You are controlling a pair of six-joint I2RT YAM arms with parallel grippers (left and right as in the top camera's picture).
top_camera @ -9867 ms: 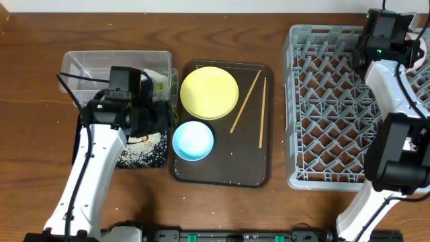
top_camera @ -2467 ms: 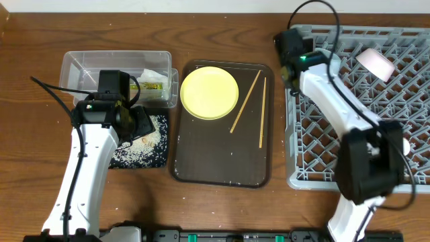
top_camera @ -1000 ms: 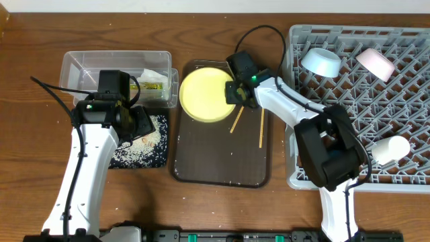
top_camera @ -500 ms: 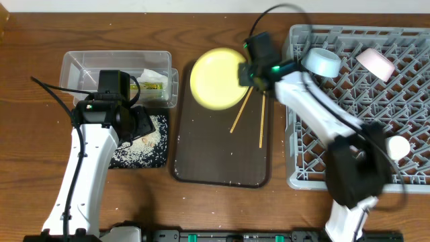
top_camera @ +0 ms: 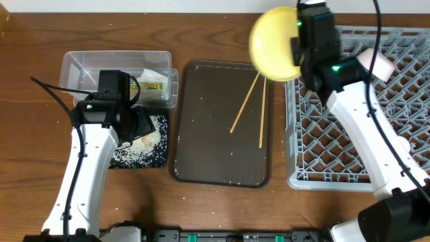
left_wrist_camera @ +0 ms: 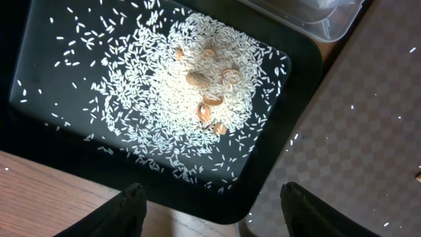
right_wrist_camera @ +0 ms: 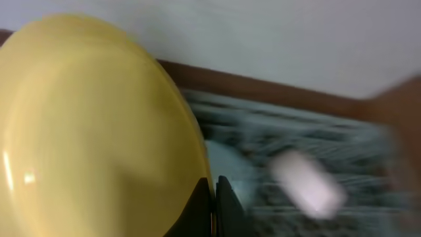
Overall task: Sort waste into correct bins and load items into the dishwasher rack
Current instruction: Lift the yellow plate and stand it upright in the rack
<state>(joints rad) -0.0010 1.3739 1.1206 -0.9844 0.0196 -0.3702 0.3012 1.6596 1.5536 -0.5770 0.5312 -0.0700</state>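
My right gripper is shut on the rim of the round yellow plate and holds it on edge in the air beside the grey dishwasher rack. The plate fills the left of the right wrist view, with the fingers pinched on its edge. The pale pink bowl peeks out behind the arm; the blue bowl and the cup are hidden. Two chopsticks lie on the brown tray. My left gripper is open above the black tray holding rice. The clear tub holds the wrapper.
The dark brown serving tray lies between the bins and the rack. A few brown scraps lie in the rice. The clear tub's corner shows at the top of the left wrist view.
My right gripper took hold of the yellow plate on the brown tray, lifted it and carried it up and to the right toward the rack. The left arm has moved a little.
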